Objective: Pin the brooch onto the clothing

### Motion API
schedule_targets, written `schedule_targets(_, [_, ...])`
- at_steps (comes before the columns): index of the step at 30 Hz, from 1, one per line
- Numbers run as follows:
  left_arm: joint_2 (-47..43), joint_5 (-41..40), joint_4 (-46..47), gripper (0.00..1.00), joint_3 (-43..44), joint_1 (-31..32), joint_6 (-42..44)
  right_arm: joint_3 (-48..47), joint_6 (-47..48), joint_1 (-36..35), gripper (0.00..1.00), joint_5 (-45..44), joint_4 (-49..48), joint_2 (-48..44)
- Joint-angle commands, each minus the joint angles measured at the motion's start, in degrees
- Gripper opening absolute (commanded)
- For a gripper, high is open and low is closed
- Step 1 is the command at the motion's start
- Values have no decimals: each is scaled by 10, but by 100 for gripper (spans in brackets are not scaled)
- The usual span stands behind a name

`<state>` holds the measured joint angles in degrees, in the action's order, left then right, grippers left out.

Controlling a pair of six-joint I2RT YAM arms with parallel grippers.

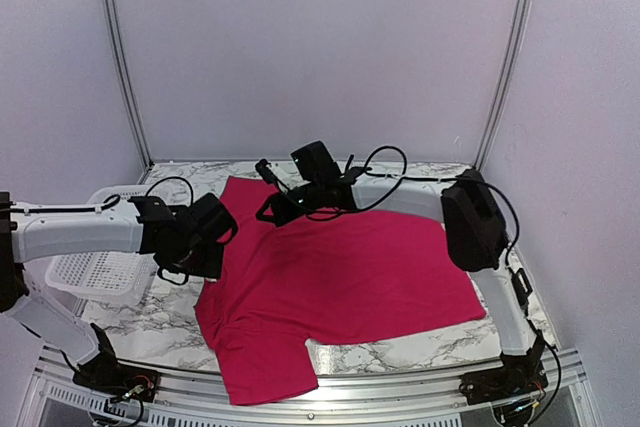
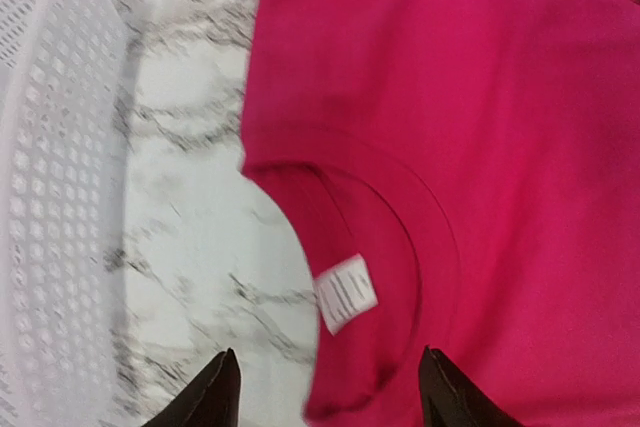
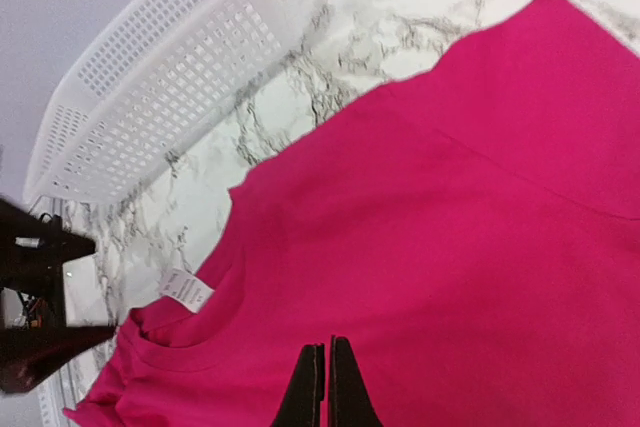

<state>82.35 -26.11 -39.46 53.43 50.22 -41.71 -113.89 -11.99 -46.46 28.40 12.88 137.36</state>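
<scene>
Left gripper [image 2: 328, 353] hangs, jaws spread, over the neck of the T-shirt [image 2: 500, 147].

No writing can be read. The white label [image 2: 346, 292] inside the shirt's [image 2: 480, 147] collar carries print too blurred to make out.

The left arm [image 1: 80, 232] and right arm [image 1: 400, 192] are built from white links joined by black joint housings. Black cables are looped along both, above the black bases [image 1: 500, 382]. The left gripper [image 2: 328, 379] and right gripper [image 3: 327, 352] are fitted with black tapered fingers [image 3: 312, 392].
</scene>
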Motion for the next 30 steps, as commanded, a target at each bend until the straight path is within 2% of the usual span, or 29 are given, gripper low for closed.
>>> schedule_targets(1, [-2,-30,30,59,35,-99,139,99,-8,53,0,-28,-20,-141])
schedule_targets(6, [92,-18,81,56,101,-168,212,274,-34,178,0,-106,-33,-241])
schedule_targets(10, [196,-35,88,56,190,-185,255,323,-4,275,0,-157,1,-255])
schedule_targets(14, [286,-45,92,56,264,-196,277,345,23,343,0,-143,22,-243])
schedule_targets(18, [353,-52,92,56,300,-211,291,363,33,384,0,-134,15,-225])
schedule_targets(21, [389,-50,92,56,316,-217,305,367,45,400,0,-86,11,-203])
schedule_targets(30, [457,-73,93,56,365,-244,323,346,40,421,0,-173,40,-151])
